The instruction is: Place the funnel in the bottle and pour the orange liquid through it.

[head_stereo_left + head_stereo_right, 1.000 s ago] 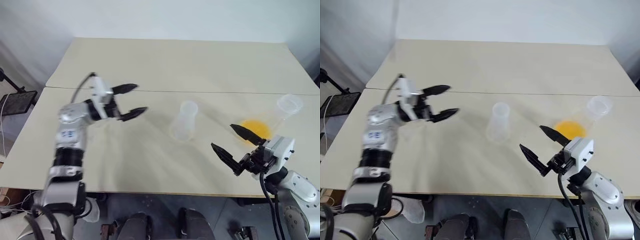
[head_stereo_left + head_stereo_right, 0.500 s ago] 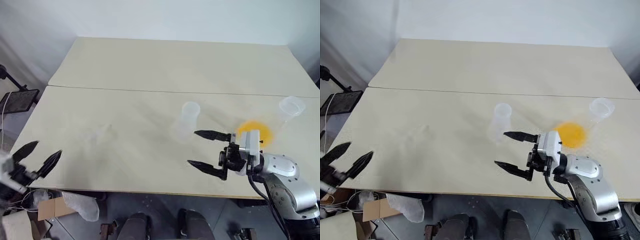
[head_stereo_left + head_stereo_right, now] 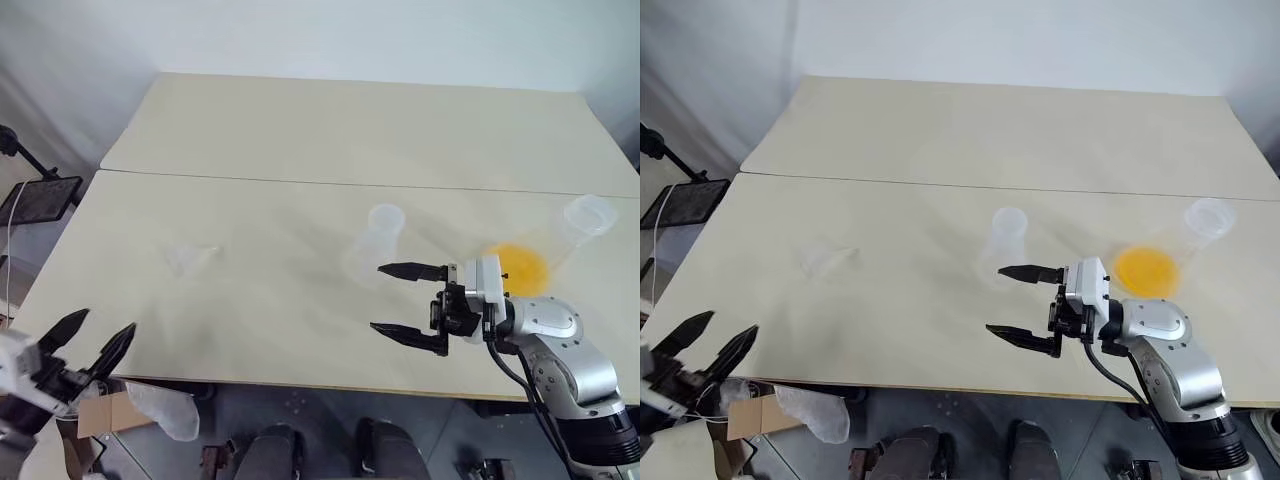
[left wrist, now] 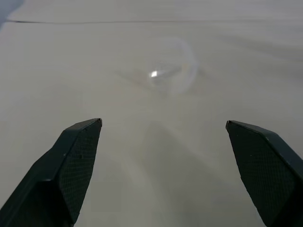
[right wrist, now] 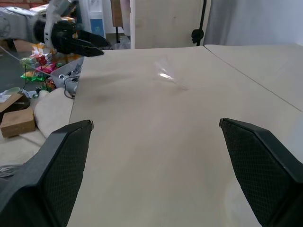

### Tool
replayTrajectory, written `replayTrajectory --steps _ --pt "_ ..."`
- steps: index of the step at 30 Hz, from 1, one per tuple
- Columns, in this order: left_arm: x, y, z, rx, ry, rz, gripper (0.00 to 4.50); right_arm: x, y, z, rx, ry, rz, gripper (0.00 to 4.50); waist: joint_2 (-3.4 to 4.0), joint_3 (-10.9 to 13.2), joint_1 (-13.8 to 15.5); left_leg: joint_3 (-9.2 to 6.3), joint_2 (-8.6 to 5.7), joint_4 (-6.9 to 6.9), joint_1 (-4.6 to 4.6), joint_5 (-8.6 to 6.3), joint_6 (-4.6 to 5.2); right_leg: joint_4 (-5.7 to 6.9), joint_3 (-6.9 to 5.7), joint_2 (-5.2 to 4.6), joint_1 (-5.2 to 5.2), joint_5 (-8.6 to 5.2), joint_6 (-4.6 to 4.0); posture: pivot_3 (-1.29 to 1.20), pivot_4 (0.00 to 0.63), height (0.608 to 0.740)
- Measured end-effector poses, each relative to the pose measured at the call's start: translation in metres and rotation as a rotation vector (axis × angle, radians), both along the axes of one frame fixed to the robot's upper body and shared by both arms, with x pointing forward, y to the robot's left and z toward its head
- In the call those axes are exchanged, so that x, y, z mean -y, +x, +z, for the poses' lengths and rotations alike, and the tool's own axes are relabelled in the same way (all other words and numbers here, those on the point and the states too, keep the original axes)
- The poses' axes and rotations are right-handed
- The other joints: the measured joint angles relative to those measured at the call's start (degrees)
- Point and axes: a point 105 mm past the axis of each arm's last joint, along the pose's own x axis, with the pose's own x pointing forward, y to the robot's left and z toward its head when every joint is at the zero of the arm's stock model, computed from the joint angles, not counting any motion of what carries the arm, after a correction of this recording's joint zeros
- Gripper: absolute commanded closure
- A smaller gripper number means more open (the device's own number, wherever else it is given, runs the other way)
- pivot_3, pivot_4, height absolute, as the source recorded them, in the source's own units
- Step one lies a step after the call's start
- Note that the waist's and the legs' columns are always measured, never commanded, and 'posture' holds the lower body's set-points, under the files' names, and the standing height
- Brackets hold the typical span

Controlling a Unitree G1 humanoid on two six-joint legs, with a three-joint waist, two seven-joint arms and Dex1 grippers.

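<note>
The funnel (image 3: 192,258), small and clear, lies on its side on the table's (image 3: 300,140) left part, nothing touching it. The bottle (image 3: 372,243) stands mid-table; the orange liquid (image 3: 518,268) glows inside a second flask (image 3: 575,222) to the right. The right gripper (image 3: 398,301) points leftward just beside the bottle, fingers wide, empty. The left gripper (image 3: 93,340) hangs off the near-left edge, spread, empty. Its wrist view faces the funnel's mouth (image 4: 171,71).
</note>
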Motion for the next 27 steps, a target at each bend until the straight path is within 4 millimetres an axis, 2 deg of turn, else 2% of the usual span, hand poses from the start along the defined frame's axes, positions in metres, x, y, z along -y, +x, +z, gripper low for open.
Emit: replayTrajectory --steps 2,9,14,15,18,27 --pt "0.012 0.017 -0.003 -0.003 -0.015 -0.03 0.03 0.001 0.001 -0.001 0.0 -0.001 -0.015 0.0 -0.04 -0.02 -0.14 0.03 0.0 0.0 0.0 0.0 0.01 0.2 0.02 0.06 0.0 0.0 0.0 0.0 0.15 0.74" --pt "0.027 0.067 -0.008 -0.008 -0.043 -0.063 0.03 0.004 0.0 -0.004 -0.005 0.005 -0.074 0.0 -0.06 -0.04 -0.2 0.12 0.1 0.02 0.0 -0.01 -0.03 0.25 -0.12 0.5 -0.06 0.0 0.01 0.0 0.15 0.74" --pt "0.034 0.087 -0.008 -0.006 -0.05 -0.084 0.03 0.006 -0.001 -0.004 -0.003 0.007 -0.115 0.0 -0.07 -0.05 -0.22 0.15 0.1 0.01 0.01 -0.01 -0.02 0.25 -0.11 0.48 -0.06 0.01 0.02 0.0 0.15 0.74" --pt "0.036 0.088 -0.009 -0.012 -0.052 -0.097 0.43 0.006 -0.001 -0.004 0.0 0.008 -0.12 0.0 -0.07 -0.05 -0.24 0.15 0.1 0.01 0.02 -0.01 -0.02 0.26 -0.11 0.49 -0.06 0.01 0.02 0.0 0.15 0.74" --pt "0.042 0.089 -0.014 -0.03 -0.054 -0.124 1.24 0.005 -0.002 -0.003 0.01 0.006 -0.133 0.0 -0.07 -0.05 -0.27 0.14 0.13 0.02 0.01 -0.01 -0.03 0.24 -0.11 0.48 -0.06 0.01 0.02 0.0 0.15 0.74" --pt "0.042 0.088 -0.01 -0.029 -0.036 -0.144 4.09 0.01 -0.002 -0.007 0.012 0.005 -0.18 0.0 -0.07 -0.05 -0.13 0.12 0.13 0.04 0.03 -0.01 -0.03 0.24 -0.06 0.45 -0.03 0.01 0.02 0.0 0.15 0.74"
